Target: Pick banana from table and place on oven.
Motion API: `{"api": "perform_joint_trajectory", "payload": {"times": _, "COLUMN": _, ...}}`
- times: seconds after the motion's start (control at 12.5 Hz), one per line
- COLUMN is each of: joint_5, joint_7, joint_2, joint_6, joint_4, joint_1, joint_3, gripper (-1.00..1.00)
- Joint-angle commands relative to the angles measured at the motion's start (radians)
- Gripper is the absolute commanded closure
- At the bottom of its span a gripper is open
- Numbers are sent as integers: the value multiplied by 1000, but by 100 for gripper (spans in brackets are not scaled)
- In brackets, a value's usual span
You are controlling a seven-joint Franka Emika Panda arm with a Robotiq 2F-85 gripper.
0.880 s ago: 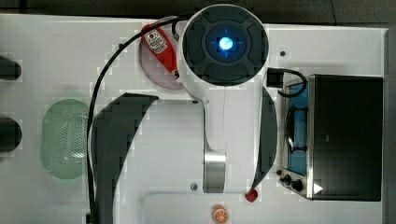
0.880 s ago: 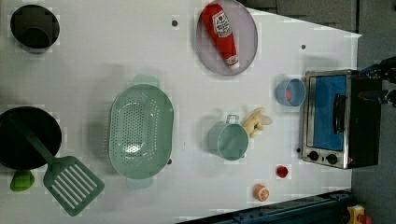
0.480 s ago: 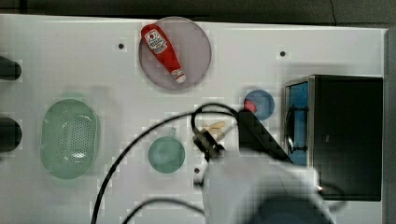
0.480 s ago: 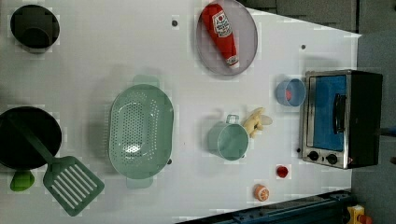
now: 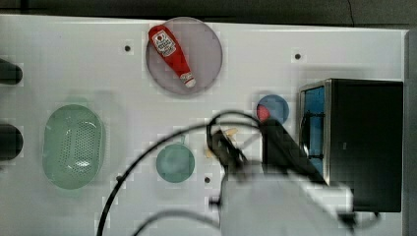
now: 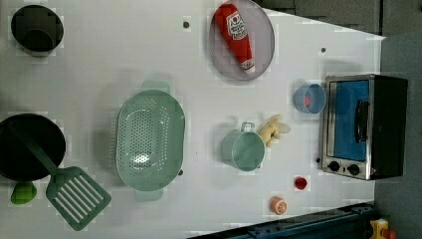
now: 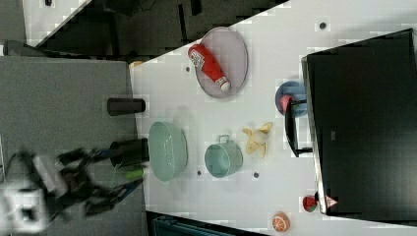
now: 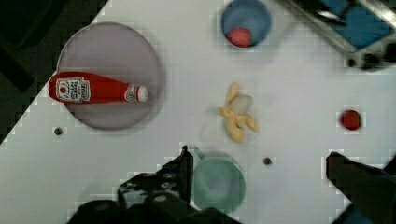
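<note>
The pale yellow banana (image 6: 271,130) lies on the white table (image 6: 99,59), between the green cup (image 6: 244,149) and the oven (image 6: 366,127). In the wrist view my gripper (image 8: 259,158) is open, its dark fingers (image 8: 184,168) spread wide with nothing between them, high above the table. From there the banana (image 8: 238,114) lies just beyond the fingertips, past the cup (image 8: 218,182). In the top view my blurred arm (image 5: 280,201) hangs over the table beside the oven (image 5: 366,142) and covers part of the banana (image 5: 227,132). The oven's black top (image 7: 366,123) is bare.
A blue bowl (image 6: 308,98) with a red ball sits by the oven door. A plate (image 6: 261,47) carries a ketchup bottle (image 6: 234,27). Farther off lie a green colander (image 6: 149,139), black pan (image 6: 30,147), spatula (image 6: 74,194), orange slice (image 6: 278,204) and a small red piece (image 6: 300,182).
In the top view my arm has swung from the picture's upper middle to its lower edge beside the oven. Nothing on the table has moved.
</note>
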Motion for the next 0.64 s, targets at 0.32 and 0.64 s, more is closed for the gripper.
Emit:
{"api": "perform_joint_trajectory", "payload": {"times": 0.32, "joint_5": -10, "joint_7": -29, "joint_2": 291, "joint_6": 363, "joint_4": -216, "joint_1": 7, "joint_3": 2, "gripper": -100}}
{"api": "perform_joint_trajectory", "payload": {"times": 0.64, "joint_5": -10, "joint_7": -28, "joint_2": 440, "joint_6": 687, "joint_4": -339, "joint_1": 7, "joint_3": 2, "gripper": -100}}
